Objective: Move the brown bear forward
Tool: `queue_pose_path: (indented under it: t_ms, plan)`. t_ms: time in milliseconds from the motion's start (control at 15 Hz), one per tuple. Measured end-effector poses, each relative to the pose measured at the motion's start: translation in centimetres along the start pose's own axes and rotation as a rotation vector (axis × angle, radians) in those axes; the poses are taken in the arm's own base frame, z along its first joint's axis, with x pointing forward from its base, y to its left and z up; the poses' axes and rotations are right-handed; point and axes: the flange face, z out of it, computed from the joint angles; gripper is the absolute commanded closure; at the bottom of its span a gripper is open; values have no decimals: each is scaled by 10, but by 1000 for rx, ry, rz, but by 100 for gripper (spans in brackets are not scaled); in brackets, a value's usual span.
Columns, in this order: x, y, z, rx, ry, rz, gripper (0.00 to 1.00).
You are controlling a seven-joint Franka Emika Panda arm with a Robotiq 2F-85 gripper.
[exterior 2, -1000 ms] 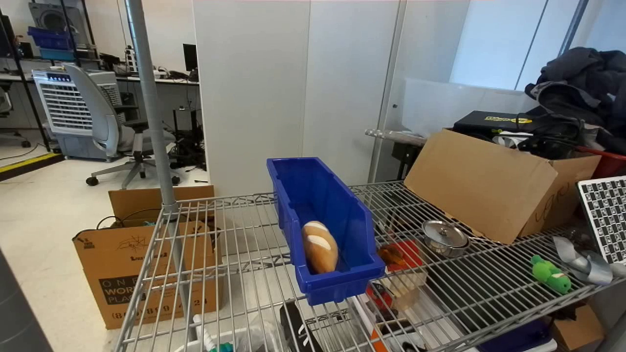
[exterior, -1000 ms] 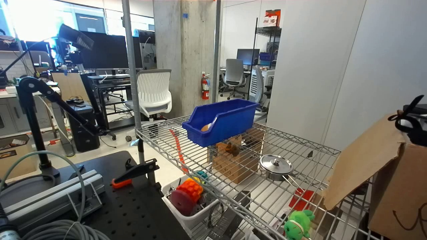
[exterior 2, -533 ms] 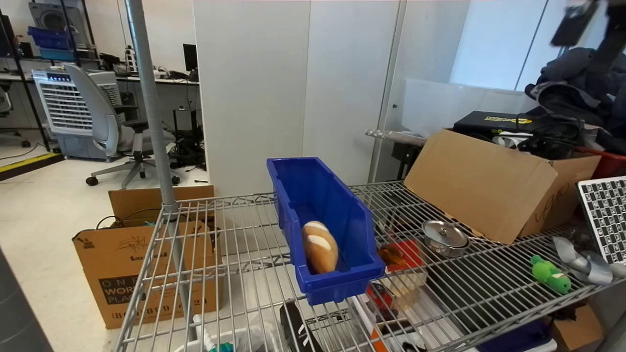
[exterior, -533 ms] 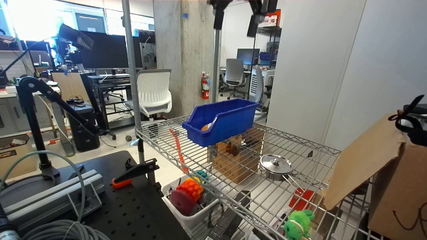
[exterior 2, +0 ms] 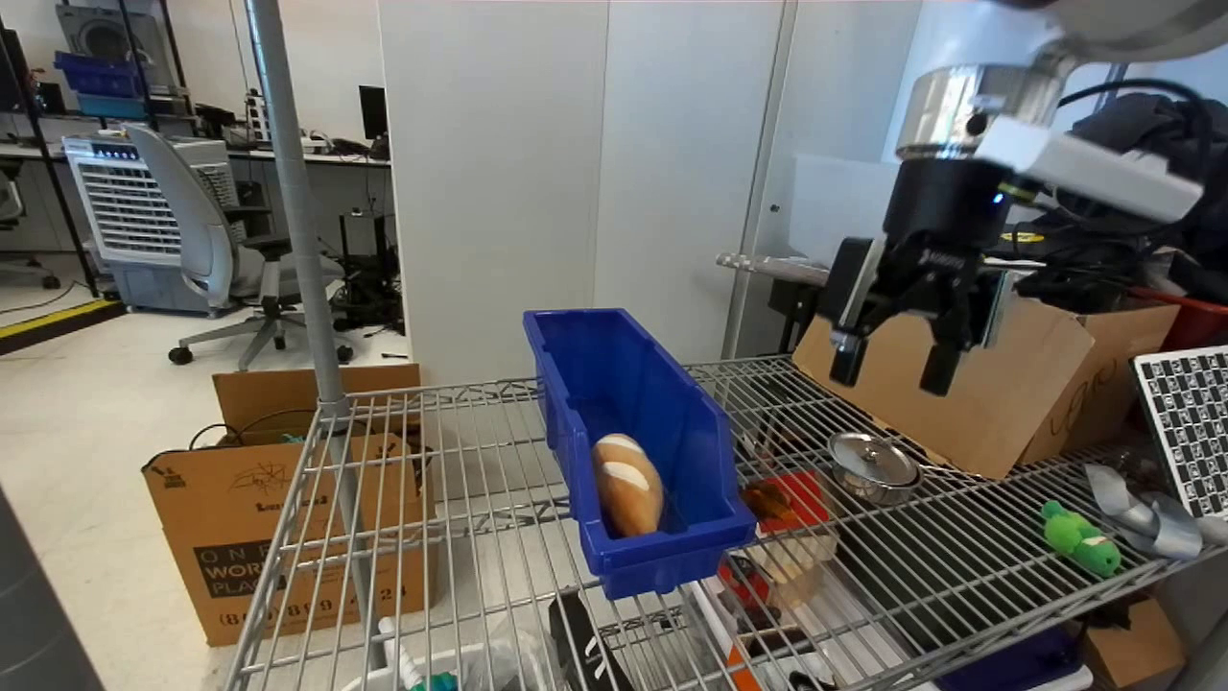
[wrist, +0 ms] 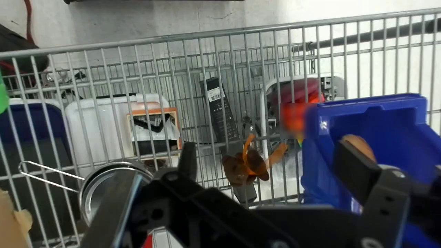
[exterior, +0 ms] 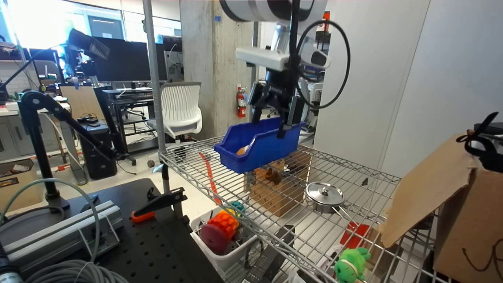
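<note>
The brown bear is a small dark-brown soft toy with an orange ribbon. It lies on the wire shelf beside the blue bin, and shows in both exterior views (exterior: 274,175) (exterior 2: 767,501) and between my fingers in the wrist view (wrist: 237,170). My gripper points down and is open and empty, with fingers wide apart in the wrist view (wrist: 272,163). It hangs above the shelf in both exterior views (exterior: 268,125) (exterior 2: 893,365), apart from the bear. In the wrist view one finger overlaps the blue bin's area.
A blue bin (exterior 2: 652,557) holding a bread-like toy (exterior 2: 628,485) stands next to the bear. A lidded metal pot (exterior: 325,193) stands on the other side. A green toy (exterior 2: 1079,539) and a large cardboard box (exterior 2: 950,355) are on the wire shelf (exterior: 314,232).
The arm was out of view one second ago, then only its fingertips showed at the top. Now the gripper has come down well into both exterior views. The bear and bin have not moved.
</note>
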Motion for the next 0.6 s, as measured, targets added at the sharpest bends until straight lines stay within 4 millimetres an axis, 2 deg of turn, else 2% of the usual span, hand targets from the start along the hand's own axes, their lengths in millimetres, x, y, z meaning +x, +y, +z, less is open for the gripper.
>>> queue_pose_path:
  t_ms: [133, 267, 400, 600]
  plan:
    - [16, -10, 36, -40, -16, 2, 0]
    - [30, -18, 62, -83, -24, -2, 0]
    - [42, -23, 80, -121, -28, -15, 0]
    - [56, -27, 96, -162, -23, -42, 0]
